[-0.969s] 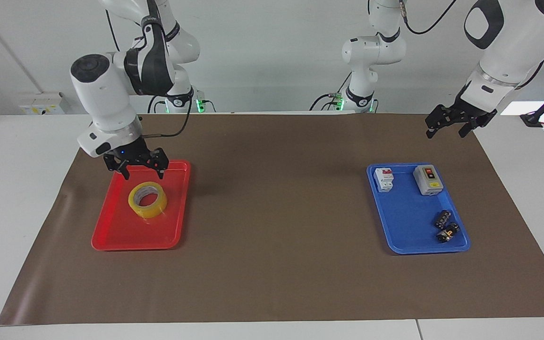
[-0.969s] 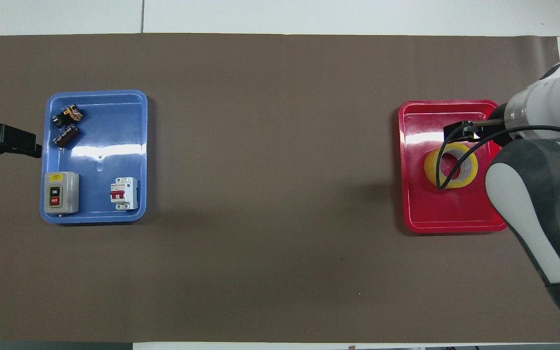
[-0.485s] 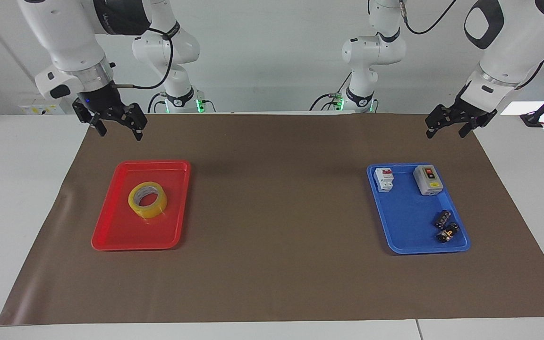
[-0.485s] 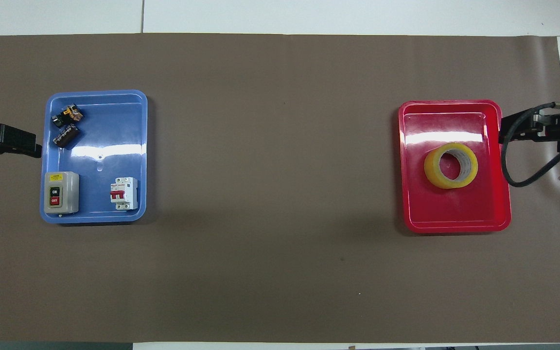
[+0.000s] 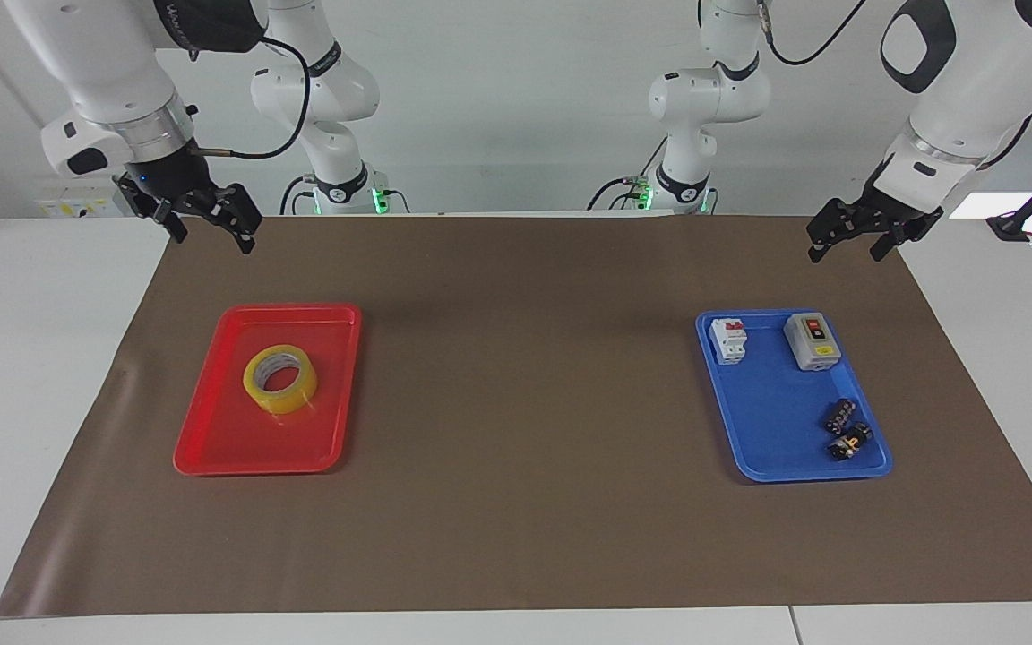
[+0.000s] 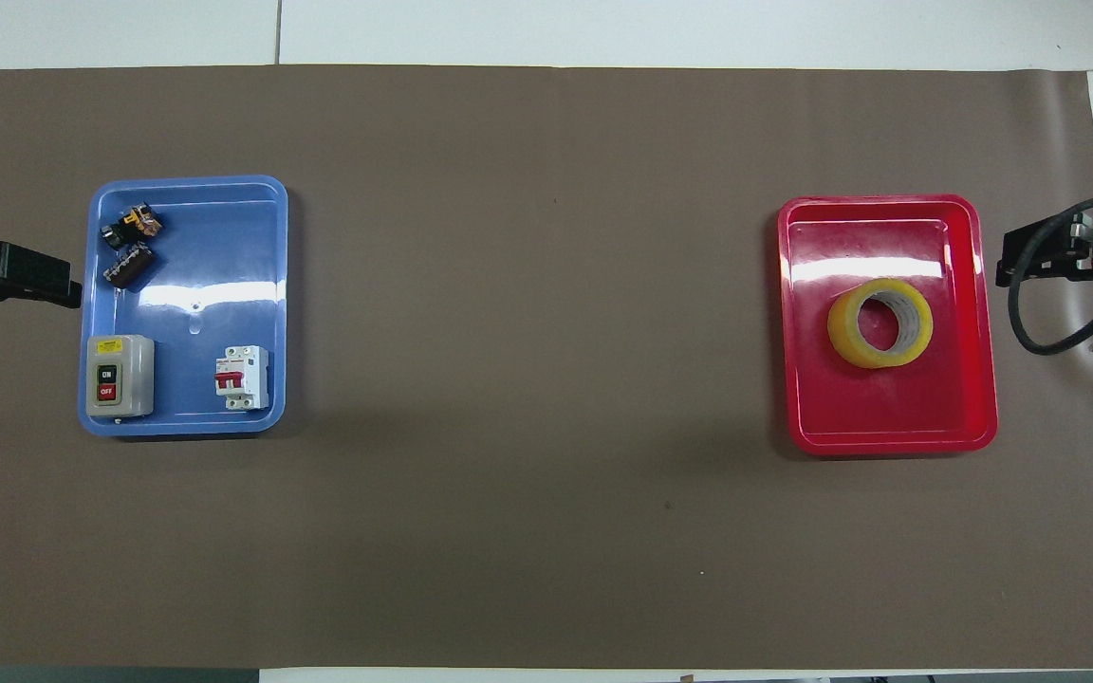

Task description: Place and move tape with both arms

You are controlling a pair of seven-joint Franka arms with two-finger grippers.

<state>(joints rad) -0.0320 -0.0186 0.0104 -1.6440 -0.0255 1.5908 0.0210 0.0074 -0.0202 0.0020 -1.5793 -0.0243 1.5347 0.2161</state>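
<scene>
Tape [image 5: 280, 380] flat in red tray [image 5: 220, 443] — right claw [image 5: 210, 228] and left claw [image 5: 849, 240] both agape, empty, aloft.

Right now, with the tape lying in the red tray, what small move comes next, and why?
Probably none: the tape lies flat in the red tray, and the right hand and left hand hang open, clear of both trays.
</scene>
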